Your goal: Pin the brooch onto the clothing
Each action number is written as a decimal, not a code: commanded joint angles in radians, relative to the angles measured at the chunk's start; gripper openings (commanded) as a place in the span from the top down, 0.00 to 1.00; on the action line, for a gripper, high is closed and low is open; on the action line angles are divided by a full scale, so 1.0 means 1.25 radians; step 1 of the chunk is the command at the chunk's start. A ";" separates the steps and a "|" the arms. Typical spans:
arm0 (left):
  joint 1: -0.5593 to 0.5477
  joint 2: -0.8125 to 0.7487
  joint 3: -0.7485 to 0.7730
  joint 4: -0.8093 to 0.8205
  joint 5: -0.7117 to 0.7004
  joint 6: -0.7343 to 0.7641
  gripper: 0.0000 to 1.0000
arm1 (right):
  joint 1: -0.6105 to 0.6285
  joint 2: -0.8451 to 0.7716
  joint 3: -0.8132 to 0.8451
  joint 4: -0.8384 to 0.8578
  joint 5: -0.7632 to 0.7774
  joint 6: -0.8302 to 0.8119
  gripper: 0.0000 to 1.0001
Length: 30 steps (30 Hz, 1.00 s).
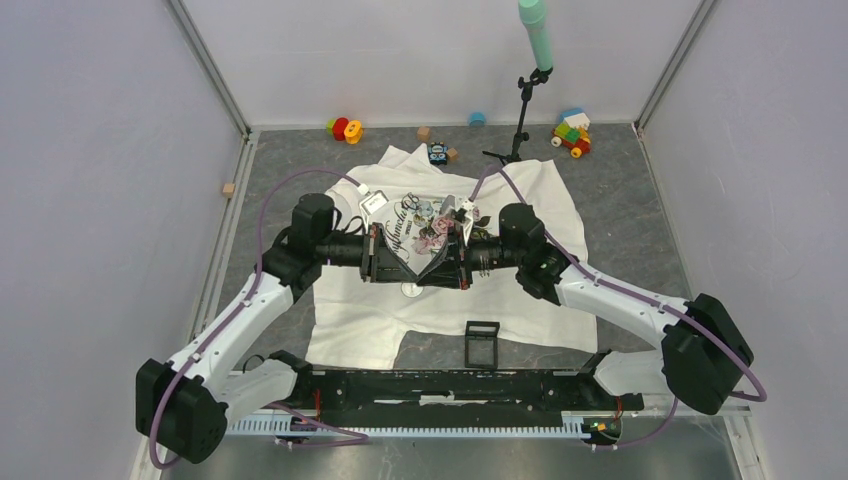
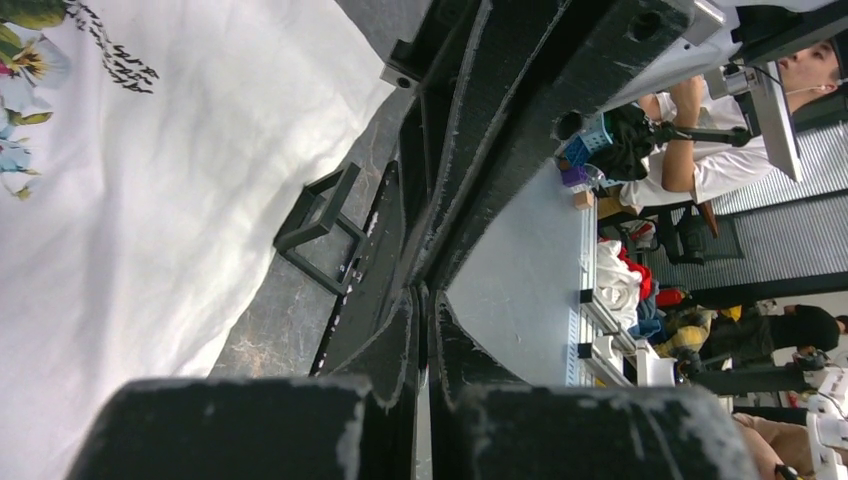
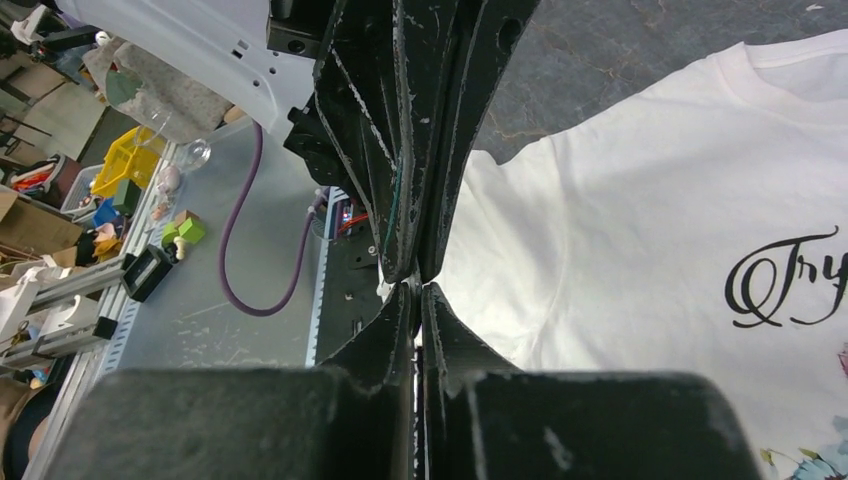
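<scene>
- Both closed: my left pincer (image 2: 422, 300) and right pincer (image 3: 418, 300) meet tip to tip.
- The white T-shirt (image 1: 520, 290) lies directly beneath them.
- A small pale disc (image 1: 411, 290), perhaps the brooch, shows by my tips; I cannot tell if it is held.

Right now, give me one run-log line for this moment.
left gripper: shut | right gripper: shut, tips meeting left's above the shirt | brooch: cannot tell if held | frame holder: by shirt's near hem
</scene>
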 commanded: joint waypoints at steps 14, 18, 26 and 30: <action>-0.016 -0.088 -0.066 0.191 -0.072 -0.115 0.11 | 0.003 -0.087 -0.090 0.138 0.195 0.068 1.00; -0.016 -0.102 -0.093 0.236 -0.089 -0.134 0.26 | -0.001 -0.121 -0.142 0.232 0.236 0.137 1.00; -0.016 -0.108 -0.124 0.301 -0.085 -0.184 0.68 | -0.001 -0.118 -0.148 0.264 0.216 0.171 1.00; -0.016 -0.107 -0.129 0.317 -0.080 -0.195 0.85 | -0.002 -0.117 -0.148 0.261 0.215 0.171 1.00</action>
